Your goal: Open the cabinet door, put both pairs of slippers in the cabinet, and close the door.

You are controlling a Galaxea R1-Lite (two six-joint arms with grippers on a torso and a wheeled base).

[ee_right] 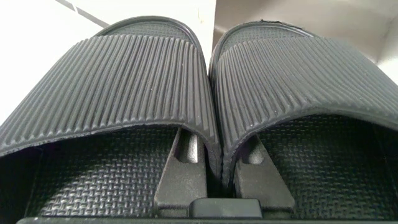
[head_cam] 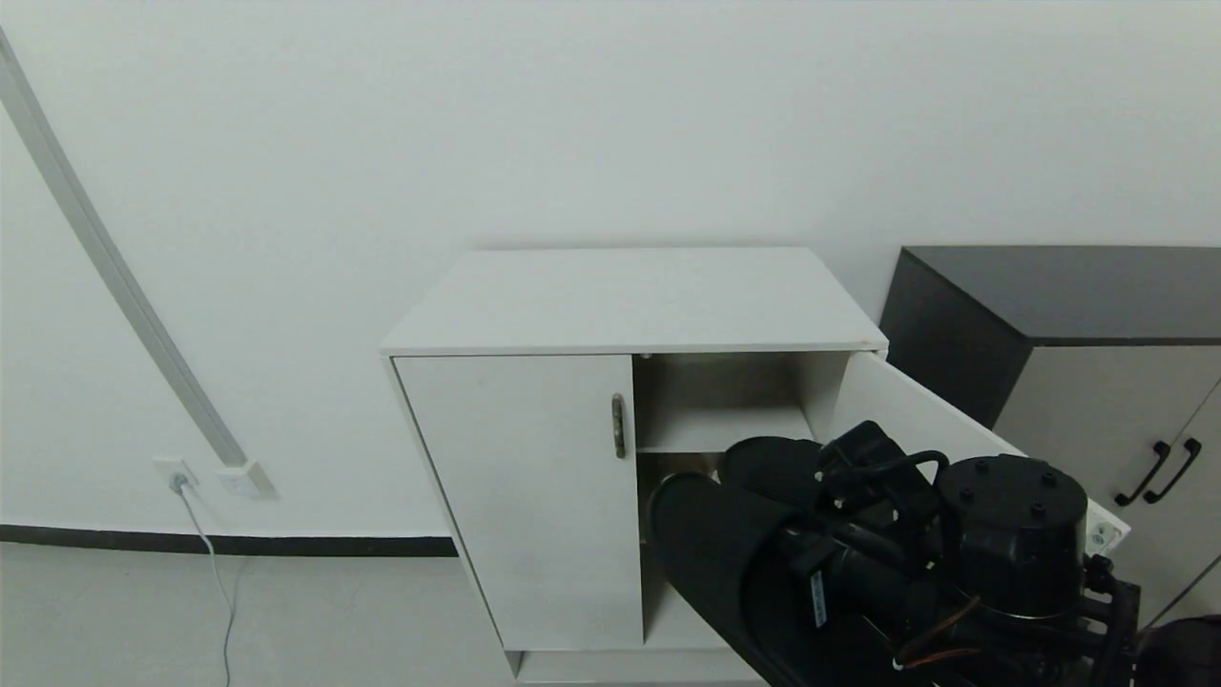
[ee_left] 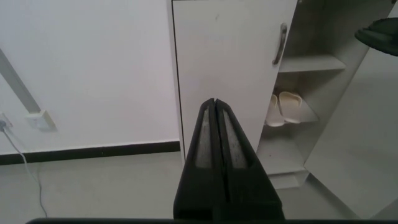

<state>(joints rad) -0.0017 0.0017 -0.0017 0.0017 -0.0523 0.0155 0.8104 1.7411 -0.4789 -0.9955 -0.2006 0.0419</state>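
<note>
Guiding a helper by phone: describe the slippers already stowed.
Find the white cabinet with its right door open. Below its top shelf lie the pale slippers, side by side, unlike the black slippers held by the right gripper.

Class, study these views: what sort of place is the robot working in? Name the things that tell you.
Probably an indoor room's storage corner, perhaps an entryway or office: a white cabinet with pale slippers inside it, a dark-topped cabinet beside it, and a wall socket.

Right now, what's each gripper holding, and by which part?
Right gripper holds the black slippers as a pair, one finger under each strap, pinching their adjoining inner edges together. Left gripper is shut, holding nothing.
</note>
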